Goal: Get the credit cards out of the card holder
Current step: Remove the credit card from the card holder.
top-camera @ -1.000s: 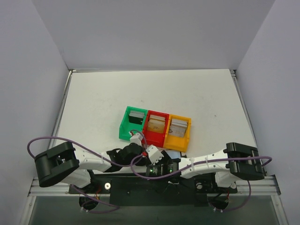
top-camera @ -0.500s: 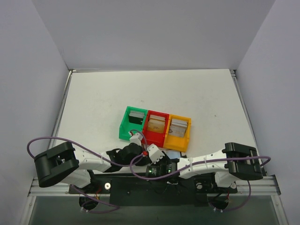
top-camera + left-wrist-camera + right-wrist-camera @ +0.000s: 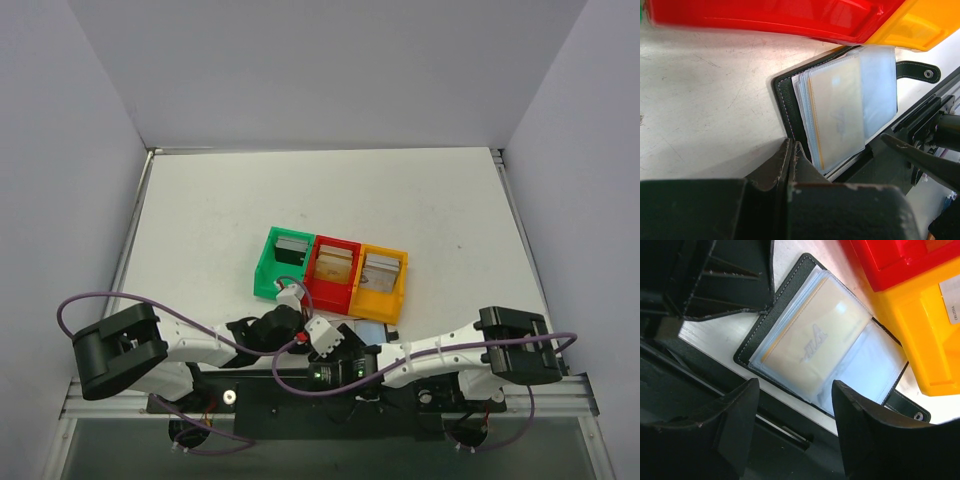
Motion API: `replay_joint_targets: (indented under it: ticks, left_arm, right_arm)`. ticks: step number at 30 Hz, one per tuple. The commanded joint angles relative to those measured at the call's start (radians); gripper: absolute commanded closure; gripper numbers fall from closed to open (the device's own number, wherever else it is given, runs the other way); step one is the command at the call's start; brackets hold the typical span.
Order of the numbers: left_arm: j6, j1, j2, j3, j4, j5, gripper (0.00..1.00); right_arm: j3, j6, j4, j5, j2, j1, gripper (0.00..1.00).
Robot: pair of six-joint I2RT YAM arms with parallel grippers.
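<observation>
The card holder [image 3: 815, 345] is a black leather wallet with clear sleeves and a snap strap. It lies open flat near the table's front edge, just in front of the red and orange boxes, with a tan credit card [image 3: 812, 347] in its top sleeve. It also shows in the left wrist view [image 3: 840, 110] and the top view [image 3: 372, 330]. My left gripper [image 3: 791, 150] is shut, its tips at the holder's left edge. My right gripper [image 3: 797, 412] is open and empty, hovering over the holder's near edge.
A row of green [image 3: 266, 265], red [image 3: 328, 292] and orange [image 3: 384, 303] open boxes stands mid-table, each with cards inside. The black mounting rail [image 3: 700, 390] runs just in front of the holder. White walls close the table's sides and back.
My right gripper has shifted a little left and towards the near edge. The left gripper and the card holder have stayed in place.
</observation>
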Motion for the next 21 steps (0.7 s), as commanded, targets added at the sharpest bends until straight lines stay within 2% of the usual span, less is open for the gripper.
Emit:
replay_joint_targets:
  ticks: [1, 10, 16, 21]
  left_arm:
    - [0.013, -0.005, -0.029, -0.007, 0.020, 0.006, 1.00]
    - [0.014, -0.005, -0.032, -0.007, 0.015, 0.004, 1.00]
    - [0.016, -0.005, -0.032, -0.004, 0.013, 0.004, 1.00]
    - [0.014, -0.005, -0.034, -0.006, 0.013, 0.004, 1.00]
  right_arm:
    - [0.049, -0.025, -0.007, 0.017, 0.029, 0.000, 0.46]
    - [0.038, -0.007, -0.012, -0.001, 0.060, -0.024, 0.55]
    - [0.029, 0.010, -0.030, 0.011, 0.047, -0.040, 0.69]
    - [0.018, 0.035, -0.052, 0.036, 0.029, -0.041, 0.77]
